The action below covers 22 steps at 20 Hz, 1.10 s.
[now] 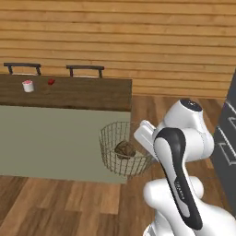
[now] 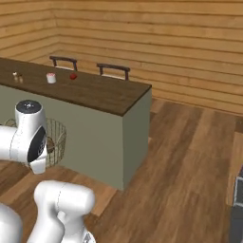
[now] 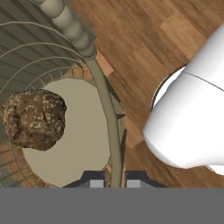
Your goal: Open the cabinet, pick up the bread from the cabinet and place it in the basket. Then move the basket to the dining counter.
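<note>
End effector (image 3: 114, 183) pinching basket (image 3: 109, 131) rim, bread (image 3: 34, 118) inside, dining counter (image 1: 83, 94) just behind.

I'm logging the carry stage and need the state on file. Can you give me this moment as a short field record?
basket: round tan wire-mesh basket, held off the floor in front of the counter's grey-green side
bread: dark-brown lump lying on the basket's pale base
gripper: two-finger gripper shut on the basket's rim
dining counter: long dark-brown wooden top, basket not yet on it
on counter: white cup, small red fruit
</note>
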{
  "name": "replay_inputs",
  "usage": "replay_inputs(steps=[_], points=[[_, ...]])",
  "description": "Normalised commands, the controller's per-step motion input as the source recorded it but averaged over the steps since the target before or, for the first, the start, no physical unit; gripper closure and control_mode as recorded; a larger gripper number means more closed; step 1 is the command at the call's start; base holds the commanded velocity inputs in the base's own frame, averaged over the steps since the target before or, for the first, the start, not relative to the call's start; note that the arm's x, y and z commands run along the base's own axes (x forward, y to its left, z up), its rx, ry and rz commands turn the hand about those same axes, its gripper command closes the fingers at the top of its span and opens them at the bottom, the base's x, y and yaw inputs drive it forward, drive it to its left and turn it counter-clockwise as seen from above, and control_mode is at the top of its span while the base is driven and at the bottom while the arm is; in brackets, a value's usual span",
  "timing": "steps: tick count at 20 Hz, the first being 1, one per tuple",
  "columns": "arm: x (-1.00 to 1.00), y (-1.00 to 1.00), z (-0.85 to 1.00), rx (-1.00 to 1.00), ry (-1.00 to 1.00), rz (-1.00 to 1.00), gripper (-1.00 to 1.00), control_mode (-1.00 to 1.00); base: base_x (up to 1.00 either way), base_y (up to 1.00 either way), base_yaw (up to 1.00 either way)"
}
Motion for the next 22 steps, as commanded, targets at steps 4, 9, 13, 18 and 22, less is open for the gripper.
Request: replay_inputs(steps=[4, 9, 13, 18, 22], points=[[0.00, 0.00, 0.00, 0.00, 0.00, 0.00, 1.00, 1.00, 1.00, 1.00, -0.07], [0.00, 0.00, 0.00, 0.00, 0.00, 0.00, 1.00, 1.00, 1.00, 1.00, -0.19], [0.00, 0.00, 0.00, 0.00, 0.00, 0.00, 1.00, 1.00, 1.00, 1.00, -0.30], [0.00, 0.00, 0.00, 0.00, 0.00, 0.00, 1.00, 1.00, 1.00, 0.86, -0.32], [0.00, 0.00, 0.00, 0.00, 0.00, 0.00, 1.00, 1.00, 0.97, 0.38, -0.15]])
